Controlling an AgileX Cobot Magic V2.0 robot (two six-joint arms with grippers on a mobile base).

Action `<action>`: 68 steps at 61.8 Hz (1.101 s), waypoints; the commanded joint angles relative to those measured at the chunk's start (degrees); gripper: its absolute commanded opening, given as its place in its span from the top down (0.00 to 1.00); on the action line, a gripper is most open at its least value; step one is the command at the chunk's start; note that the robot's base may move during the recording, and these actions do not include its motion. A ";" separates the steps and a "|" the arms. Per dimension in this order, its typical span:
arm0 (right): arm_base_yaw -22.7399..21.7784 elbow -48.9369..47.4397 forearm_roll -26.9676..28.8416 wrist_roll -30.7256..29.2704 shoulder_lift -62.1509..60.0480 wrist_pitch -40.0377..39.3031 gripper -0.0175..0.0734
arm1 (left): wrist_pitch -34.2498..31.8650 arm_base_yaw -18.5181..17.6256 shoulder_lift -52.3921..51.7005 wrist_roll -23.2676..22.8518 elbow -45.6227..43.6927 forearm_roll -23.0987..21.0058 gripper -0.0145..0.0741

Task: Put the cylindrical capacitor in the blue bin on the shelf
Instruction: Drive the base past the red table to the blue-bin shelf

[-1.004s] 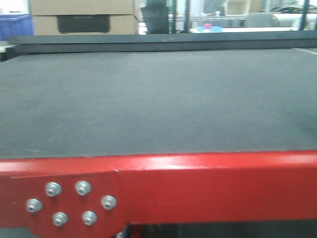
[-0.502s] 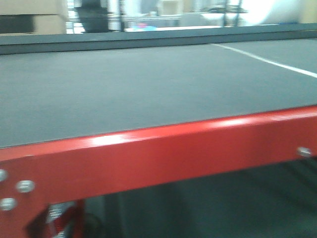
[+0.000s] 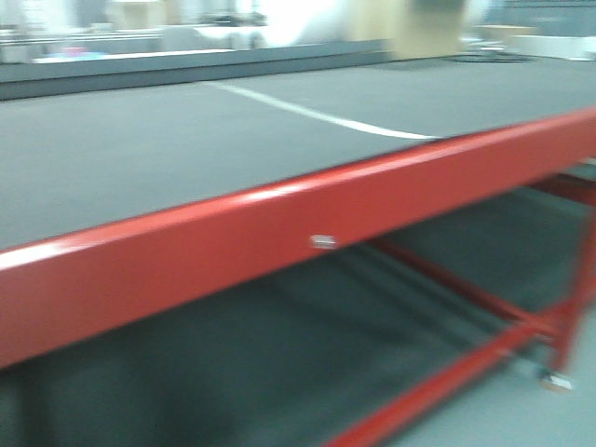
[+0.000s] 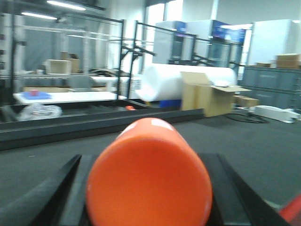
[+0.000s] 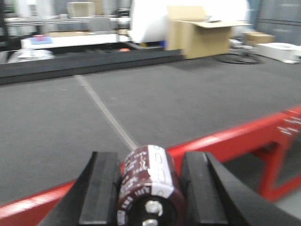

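right claw (image 5: pixel 149 162): gripping the cylindrical capacitor (image 5: pixel 146 188) between its two black fingers (image 5: pixel 101 188).
cylindrical capacitor: lying lengthwise in the right claw, its terminal end facing the camera.
left claw (image 4: pixel 146 160): clamping an orange cylinder (image 4: pixel 148 181).
bench (image 3: pixel 140 158): carrying a dark mat crossed by a white line (image 3: pixel 317 116), with a red rail (image 3: pixel 233 242) running along its front edge.
shelf: showing in the background.

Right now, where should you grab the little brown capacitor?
Around its curved wall, from both sides, like the right gripper does now. The cylindrical capacitor lies lengthwise between the fingers, leaving its terminal end free.
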 commanded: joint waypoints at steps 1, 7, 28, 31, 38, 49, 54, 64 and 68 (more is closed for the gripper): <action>-0.03 0.13 -0.64 -0.15 -0.37 -1.62 0.99 | -1.11 -0.08 -0.23 -0.27 0.05 -0.49 0.96; -0.03 0.13 -0.64 -0.15 -0.37 -1.62 0.99 | -1.11 -0.08 -0.23 -0.27 0.05 -0.49 0.96; -0.03 0.13 -0.64 -0.15 -0.37 -1.62 0.99 | -1.11 -0.08 -0.23 -0.27 0.05 -0.49 0.96; -0.03 0.13 -0.64 -0.15 -0.37 -1.62 0.99 | -1.11 -0.08 -0.23 -0.27 0.05 -0.49 0.96; -0.03 0.13 -0.64 -0.15 -0.37 -1.62 0.99 | -1.11 -0.08 -0.23 -0.27 0.05 -0.49 0.96; -0.03 0.13 -0.64 -0.15 -0.37 -1.62 0.99 | -1.11 -0.08 -0.23 -0.27 0.05 -0.49 0.96; -0.03 0.13 -0.64 -0.15 -0.37 -1.62 0.99 | -1.11 -0.08 -0.23 -0.27 0.05 -0.49 0.96; -0.03 0.13 -0.64 -0.15 -0.37 -1.62 0.99 | -1.11 -0.08 -0.23 -0.27 0.05 -0.49 0.96; -0.03 0.13 -0.64 -0.15 -0.37 -1.62 0.99 | -1.11 -0.08 -0.23 -0.27 0.05 -0.49 0.96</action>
